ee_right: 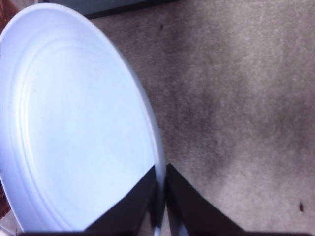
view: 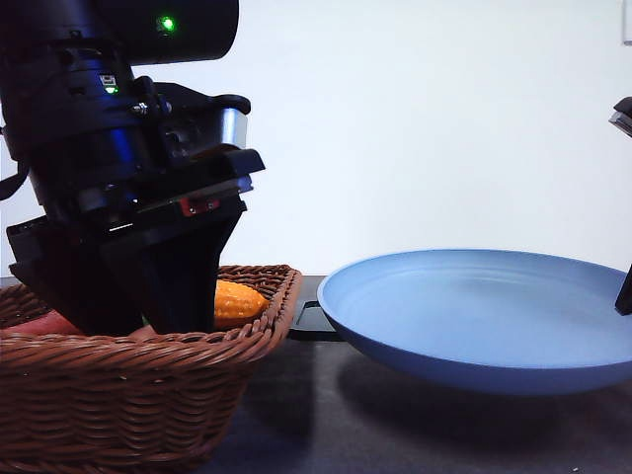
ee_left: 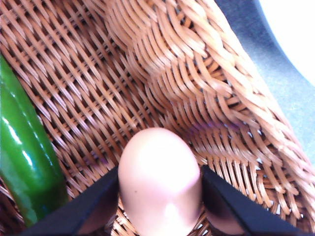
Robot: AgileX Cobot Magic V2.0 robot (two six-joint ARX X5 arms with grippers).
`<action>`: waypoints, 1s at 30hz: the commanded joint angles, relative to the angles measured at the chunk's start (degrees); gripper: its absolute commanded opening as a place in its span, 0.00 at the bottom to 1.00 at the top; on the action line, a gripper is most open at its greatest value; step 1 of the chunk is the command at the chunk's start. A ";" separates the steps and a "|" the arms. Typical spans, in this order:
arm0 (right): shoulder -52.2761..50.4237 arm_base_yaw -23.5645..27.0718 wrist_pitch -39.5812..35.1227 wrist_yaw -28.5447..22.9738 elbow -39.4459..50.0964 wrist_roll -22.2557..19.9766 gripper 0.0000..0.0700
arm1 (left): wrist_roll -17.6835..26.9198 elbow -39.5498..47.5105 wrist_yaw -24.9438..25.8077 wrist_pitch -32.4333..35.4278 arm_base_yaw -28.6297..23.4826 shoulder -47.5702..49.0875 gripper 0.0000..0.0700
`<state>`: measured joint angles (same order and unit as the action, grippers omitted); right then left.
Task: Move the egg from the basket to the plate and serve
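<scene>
The pinkish egg (ee_left: pixel 158 147) lies low inside the woven basket (ee_left: pixel 197 73), close to its braided wall. My left gripper (ee_left: pixel 160 173) has a black finger pressed on each side of the egg and is shut on it. From the front, the left arm (view: pixel 128 197) reaches down into the basket (view: pixel 138 395) and hides the egg. The light-blue plate (view: pixel 474 306) hangs a little above the dark table, slightly tilted. My right gripper (ee_right: pixel 161 173) is shut on the plate's rim (ee_right: pixel 156 147), at the plate's right edge (view: pixel 624 291).
A shiny green vegetable (ee_left: pixel 22 162) lies in the basket beside the egg. A yellow-orange corn cob (view: pixel 237 299) rests against the basket's right rim. A black tray handle (view: pixel 311 321) pokes out between basket and plate. Grey tabletop (ee_right: pixel 236 98) stretches beside the plate.
</scene>
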<state>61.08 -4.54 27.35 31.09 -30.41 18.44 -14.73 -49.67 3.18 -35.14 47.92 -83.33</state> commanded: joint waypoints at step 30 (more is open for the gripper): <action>0.20 3.49 4.17 6.65 -2.44 -0.65 0.00 | 8.90 -31.06 -2.42 -7.93 4.40 -0.53 0.26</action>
<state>61.08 -0.88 31.70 37.14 -31.68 18.24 -6.78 -79.92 0.32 -43.51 51.63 -82.91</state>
